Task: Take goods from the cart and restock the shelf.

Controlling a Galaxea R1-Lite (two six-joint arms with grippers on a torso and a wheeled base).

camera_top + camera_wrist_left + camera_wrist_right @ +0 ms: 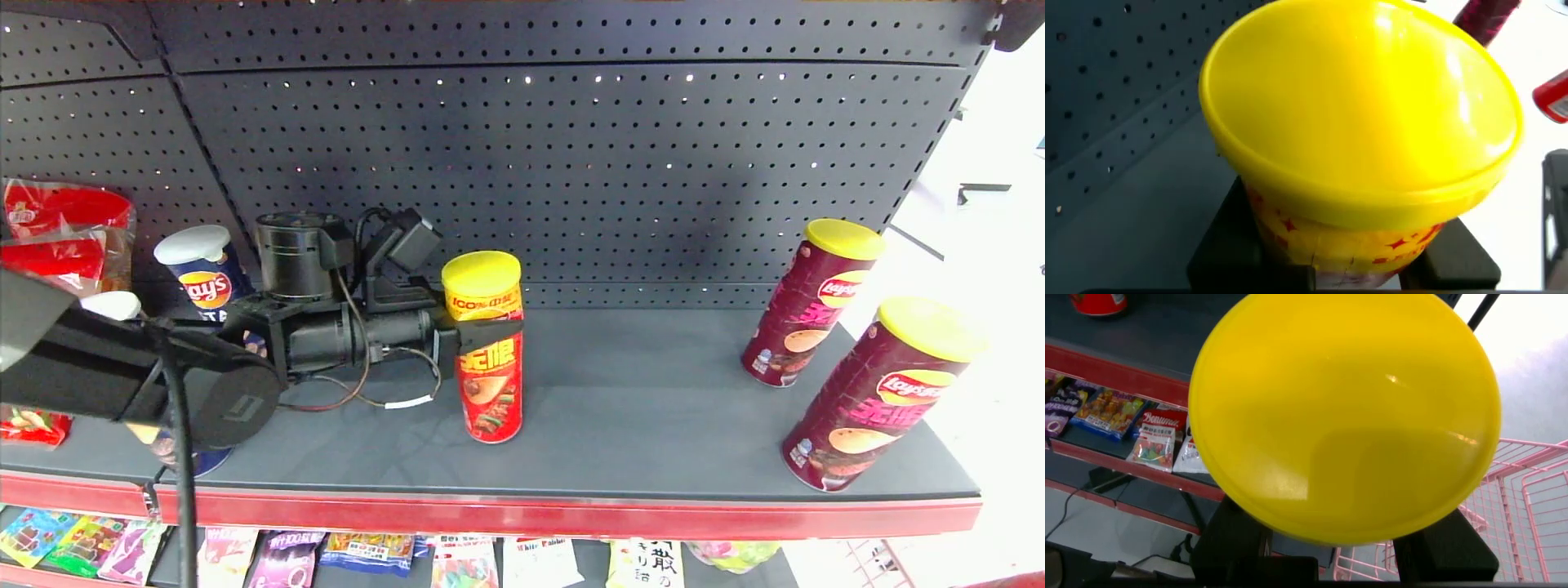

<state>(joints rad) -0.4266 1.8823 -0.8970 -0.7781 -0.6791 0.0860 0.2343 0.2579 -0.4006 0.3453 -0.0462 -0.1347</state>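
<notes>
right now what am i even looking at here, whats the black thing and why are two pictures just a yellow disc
This is a two-armed robot restocking a shop shelf. The wide picture comes from a camera on its head. The other two come from cameras on its wrists, each looking along that arm's gripper.

The black thing is the left arm. Its left gripper is closed on a red can that stands on the shelf. The left wrist camera looks onto that can's yellow lid from close up.

The right gripper holds another yellow-lidded can, with the pink cart beyond it, so that camera also looks straight onto a lid.

Also on the shelf are two maroon cans at the right, and a blue can and red bags at the left.
</notes>
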